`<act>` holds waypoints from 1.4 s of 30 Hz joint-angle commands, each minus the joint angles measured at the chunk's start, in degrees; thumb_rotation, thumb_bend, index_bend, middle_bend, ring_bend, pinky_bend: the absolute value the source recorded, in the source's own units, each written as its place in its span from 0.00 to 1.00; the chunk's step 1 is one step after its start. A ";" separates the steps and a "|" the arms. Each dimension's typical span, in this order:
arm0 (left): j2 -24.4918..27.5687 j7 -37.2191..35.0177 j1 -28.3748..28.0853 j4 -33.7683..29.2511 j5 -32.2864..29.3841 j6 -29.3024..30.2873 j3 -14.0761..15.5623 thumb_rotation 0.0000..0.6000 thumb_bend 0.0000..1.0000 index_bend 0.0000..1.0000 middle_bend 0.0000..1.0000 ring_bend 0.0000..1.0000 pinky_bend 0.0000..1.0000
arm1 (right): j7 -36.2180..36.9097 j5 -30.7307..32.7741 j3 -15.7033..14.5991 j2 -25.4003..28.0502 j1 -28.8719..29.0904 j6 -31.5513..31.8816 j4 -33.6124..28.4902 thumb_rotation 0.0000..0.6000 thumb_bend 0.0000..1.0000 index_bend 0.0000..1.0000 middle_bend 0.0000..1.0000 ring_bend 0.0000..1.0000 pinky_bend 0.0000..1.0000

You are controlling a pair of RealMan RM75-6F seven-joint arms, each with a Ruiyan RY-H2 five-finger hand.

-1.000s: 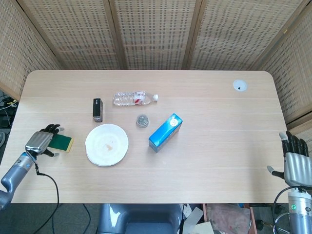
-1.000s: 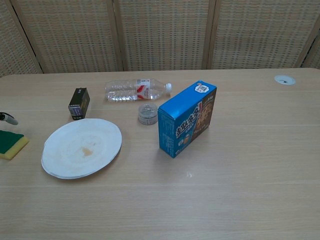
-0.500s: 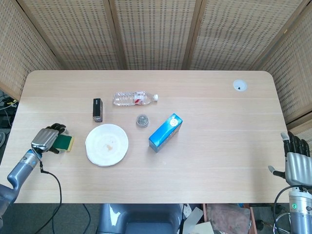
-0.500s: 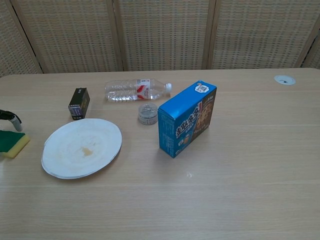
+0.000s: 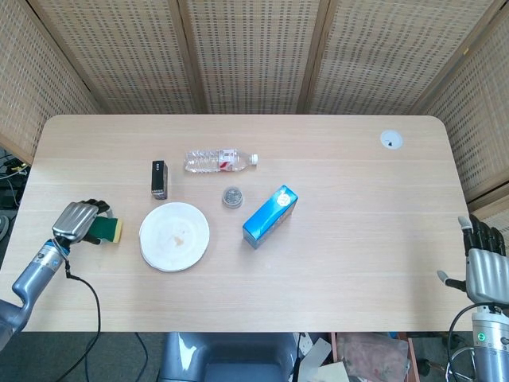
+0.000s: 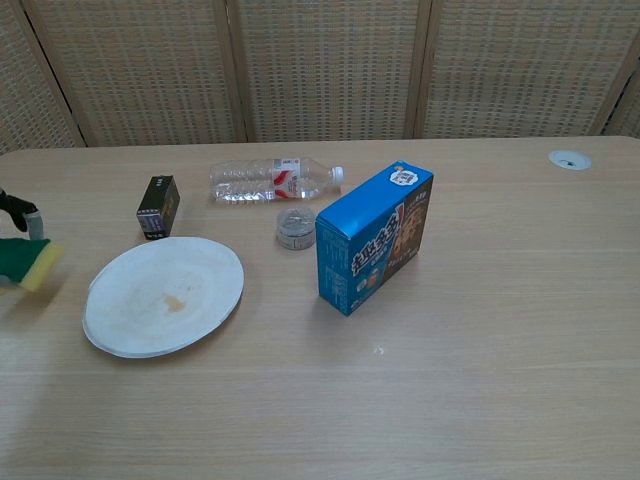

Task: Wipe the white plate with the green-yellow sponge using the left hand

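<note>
Sponge point(image 5: 107, 229) left of plate point(image 5: 174, 236); bottle point(image 5: 220, 160) behind plate; carton point(image 5: 270, 216) right of plate.

Bare table point(image 5: 119, 278) separates the left hand point(image 5: 77, 221) from the white plate point(image 5: 174, 236); black box point(image 5: 159, 179) stands behind.
</note>
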 commanded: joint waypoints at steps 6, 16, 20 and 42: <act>10.83 4.92 -5.84 -23.35 1.86 8.38 -3.02 1.00 0.04 0.52 0.39 0.32 0.42 | 0.51 -0.41 -0.04 0.46 -0.12 0.34 -0.59 1.00 0.00 0.00 0.00 0.00 0.00; 7.30 1.62 -8.28 -36.48 -5.18 -1.30 -6.18 1.00 0.05 0.54 0.40 0.33 0.43 | 1.52 -0.67 -0.08 1.04 -0.47 0.77 -0.71 1.00 0.00 0.00 0.00 0.00 0.00; 3.58 -1.24 -7.81 -34.36 -7.22 -2.96 -6.84 1.00 0.05 0.56 0.42 0.33 0.43 | 1.13 -0.81 -0.10 0.83 -0.53 1.18 -0.69 1.00 0.00 0.00 0.00 0.00 0.00; -8.52 -9.34 -5.02 -20.31 -8.84 -3.03 -7.69 1.00 0.05 0.61 0.47 0.38 0.43 | 1.37 -0.81 0.01 0.87 -0.55 1.34 -0.70 1.00 0.00 0.00 0.00 0.00 0.00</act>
